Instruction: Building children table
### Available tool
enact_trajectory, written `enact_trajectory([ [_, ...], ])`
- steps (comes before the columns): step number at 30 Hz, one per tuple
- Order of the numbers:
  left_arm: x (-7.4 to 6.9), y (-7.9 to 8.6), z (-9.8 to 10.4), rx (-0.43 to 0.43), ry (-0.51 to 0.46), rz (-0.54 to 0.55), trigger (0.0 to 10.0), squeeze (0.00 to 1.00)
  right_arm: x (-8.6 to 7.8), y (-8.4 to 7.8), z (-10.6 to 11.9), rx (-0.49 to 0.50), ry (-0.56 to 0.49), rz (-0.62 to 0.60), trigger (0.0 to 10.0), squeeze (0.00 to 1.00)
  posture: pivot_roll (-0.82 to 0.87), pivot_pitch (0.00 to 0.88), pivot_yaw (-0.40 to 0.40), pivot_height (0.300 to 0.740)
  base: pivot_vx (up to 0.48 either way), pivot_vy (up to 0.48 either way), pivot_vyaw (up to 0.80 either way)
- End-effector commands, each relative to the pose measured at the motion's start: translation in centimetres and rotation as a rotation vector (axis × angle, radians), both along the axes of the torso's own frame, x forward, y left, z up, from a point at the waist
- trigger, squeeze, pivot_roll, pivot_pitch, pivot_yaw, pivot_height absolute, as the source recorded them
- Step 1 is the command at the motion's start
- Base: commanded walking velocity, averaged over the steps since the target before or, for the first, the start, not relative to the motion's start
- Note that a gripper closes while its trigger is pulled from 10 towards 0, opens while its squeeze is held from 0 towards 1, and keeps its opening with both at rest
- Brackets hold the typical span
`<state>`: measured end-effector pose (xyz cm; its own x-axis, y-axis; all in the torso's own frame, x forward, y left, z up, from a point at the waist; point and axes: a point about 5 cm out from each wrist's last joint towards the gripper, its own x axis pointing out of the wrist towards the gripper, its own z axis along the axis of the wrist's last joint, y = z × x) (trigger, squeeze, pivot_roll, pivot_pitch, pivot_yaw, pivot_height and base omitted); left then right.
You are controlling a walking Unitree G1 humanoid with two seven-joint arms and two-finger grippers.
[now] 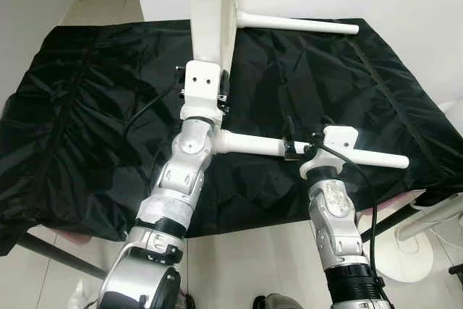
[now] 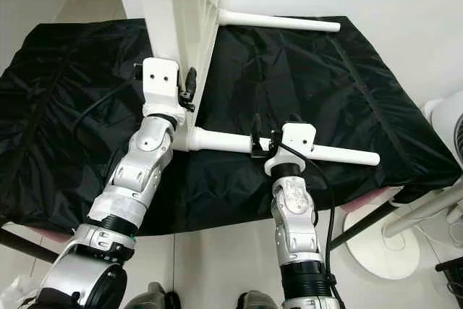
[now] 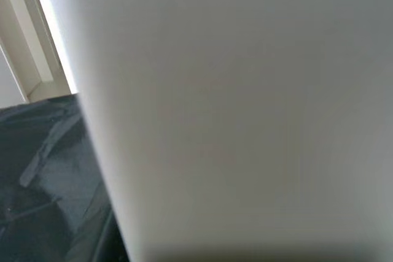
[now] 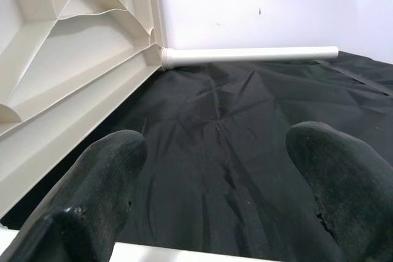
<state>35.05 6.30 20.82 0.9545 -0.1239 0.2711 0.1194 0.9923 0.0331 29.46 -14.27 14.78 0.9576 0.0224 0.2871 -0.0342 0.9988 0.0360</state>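
While fingers gape, right gripper [image 1: 300, 151] astride leg [image 1: 376, 157].

A crinkled black cloth [image 1: 94, 121] with a faint sheen covers the surface. The white tabletop panel [image 4: 67, 59] looks like smooth, matt moulded plastic with ribs. Two white legs [image 1: 296, 24] look smooth and slightly glossy. The right tool [image 4: 218, 170] has matt, rough black fingers [image 4: 98, 176].

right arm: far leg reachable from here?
Probably yes. The right gripper is open over the near leg, and only bare black cloth lies between it and the far leg.
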Motion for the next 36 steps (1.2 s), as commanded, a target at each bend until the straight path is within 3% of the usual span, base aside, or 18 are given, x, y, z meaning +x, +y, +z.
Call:
enact_trajectory([
  [1,-0.2,1.0,1.4,-0.008,-0.109,0.118,0.0,0.00,0.3,0.1,-0.2,0.005,0.017,-0.001,10.0,0.00,-0.15,0.062,0.030,0.740,0.000,0.000,0.00],
  [7,-0.4,2.4,1.9,0.039,-0.181,0.154,0.0,0.00,0.4,0.1,-0.1,0.004,0.014,0.001,10.0,0.00,-0.14,0.068,0.018,0.740,0.000,0.000,0.00],
  [8,-1.0,3.3,2.3,0.072,-0.234,0.172,0.0,0.00,0.5,0.2,-0.1,0.002,0.017,0.009,10.0,0.00,-0.13,0.070,0.013,0.740,0.000,0.000,0.00],
  [16,-1.5,5.4,1.8,0.093,-0.235,0.220,0.0,0.00,0.7,0.3,0.1,-0.005,0.012,0.021,10.0,0.00,-0.13,0.078,0.008,0.740,0.000,0.000,0.00],
  [17,-1.9,6.7,1.6,0.116,-0.240,0.249,0.0,0.00,0.8,0.2,0.2,-0.008,0.010,0.022,10.0,0.00,-0.13,0.083,0.008,0.740,0.000,0.000,0.00],
  [20,-2.2,7.6,1.5,0.131,-0.243,0.270,0.0,0.00,0.8,0.1,0.2,-0.010,0.009,0.021,10.0,0.00,-0.13,0.086,0.007,0.740,0.000,0.000,0.00],
  [21,-2.9,9.2,1.7,0.166,-0.260,0.303,0.0,0.00,0.9,-0.1,0.2,-0.018,0.009,0.022,10.0,0.00,-0.12,0.093,0.005,0.740,0.000,0.000,0.00],
  [29,-4.6,10.8,2.4,0.205,-0.298,0.327,0.0,0.00,1.0,-0.5,0.4,-0.036,0.006,0.028,10.0,0.00,-0.11,0.104,0.000,0.740,0.000,0.000,0.00],
  [31,-5.3,11.9,2.5,0.225,-0.303,0.342,0.0,0.00,1.2,-0.7,0.4,-0.041,0.006,0.030,10.0,0.00,-0.10,0.105,-0.002,0.740,0.000,0.000,0.00],
  [36,-5.7,13.0,2.3,0.254,-0.307,0.349,0.0,0.00,1.3,-0.7,0.4,-0.045,0.006,0.033,10.0,0.00,-0.09,0.105,-0.004,0.740,0.000,0.000,0.00],
])
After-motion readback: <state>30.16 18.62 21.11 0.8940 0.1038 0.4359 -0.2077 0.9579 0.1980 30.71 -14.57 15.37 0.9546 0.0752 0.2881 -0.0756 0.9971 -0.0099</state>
